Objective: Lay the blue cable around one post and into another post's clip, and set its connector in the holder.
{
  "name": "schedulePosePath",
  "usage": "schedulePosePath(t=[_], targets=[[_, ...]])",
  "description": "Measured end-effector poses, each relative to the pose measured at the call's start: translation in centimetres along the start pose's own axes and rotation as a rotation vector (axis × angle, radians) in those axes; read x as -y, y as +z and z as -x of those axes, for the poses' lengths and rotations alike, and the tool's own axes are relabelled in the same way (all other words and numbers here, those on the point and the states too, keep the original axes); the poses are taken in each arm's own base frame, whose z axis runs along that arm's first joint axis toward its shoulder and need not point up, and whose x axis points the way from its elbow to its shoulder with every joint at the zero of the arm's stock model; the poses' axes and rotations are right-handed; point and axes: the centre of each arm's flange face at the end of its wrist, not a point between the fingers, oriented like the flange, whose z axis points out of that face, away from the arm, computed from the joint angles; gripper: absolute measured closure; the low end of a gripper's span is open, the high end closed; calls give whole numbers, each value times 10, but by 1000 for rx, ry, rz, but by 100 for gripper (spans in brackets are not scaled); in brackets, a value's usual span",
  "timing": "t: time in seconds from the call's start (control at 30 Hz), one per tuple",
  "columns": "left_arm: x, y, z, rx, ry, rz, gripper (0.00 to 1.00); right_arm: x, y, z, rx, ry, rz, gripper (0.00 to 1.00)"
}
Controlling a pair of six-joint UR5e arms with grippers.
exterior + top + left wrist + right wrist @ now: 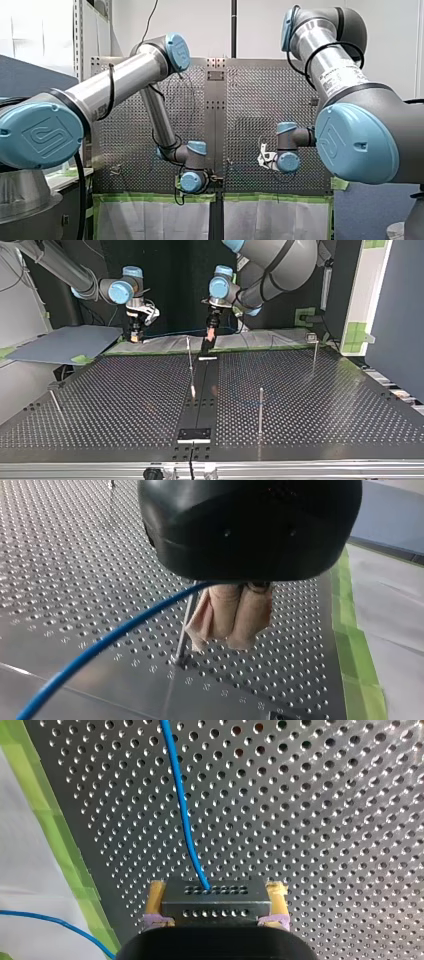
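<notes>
Both my left arm (pixel 125 80) and my right arm (pixel 332 70) are silver tubes with grey joints, light-blue logo-embossed caps and black cables. Behind beige-padded fingers (pixel 250 615), my left gripper (pixel 222 642) has a glossy black housing; my right gripper (pixel 216 889) shows yellow pads (pixel 276 900).

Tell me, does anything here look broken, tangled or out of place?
Nothing looks damaged. The blue cable is pinched by my left gripper, and its connector is clamped in my right gripper. Only the thin post at the top view's left looks tilted, perhaps just the camera's angle.
</notes>
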Motion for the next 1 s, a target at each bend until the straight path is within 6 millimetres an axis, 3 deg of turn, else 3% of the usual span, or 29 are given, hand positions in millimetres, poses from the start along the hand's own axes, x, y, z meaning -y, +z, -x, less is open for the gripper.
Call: schedulePosePath(t=[0.53, 1.0], targets=[[4, 25, 15, 36, -11, -5, 100, -10, 5, -3, -3, 1, 17, 100], [-10, 28, 17, 12, 36, 42, 100, -26, 10, -5, -4, 6, 45, 100]])
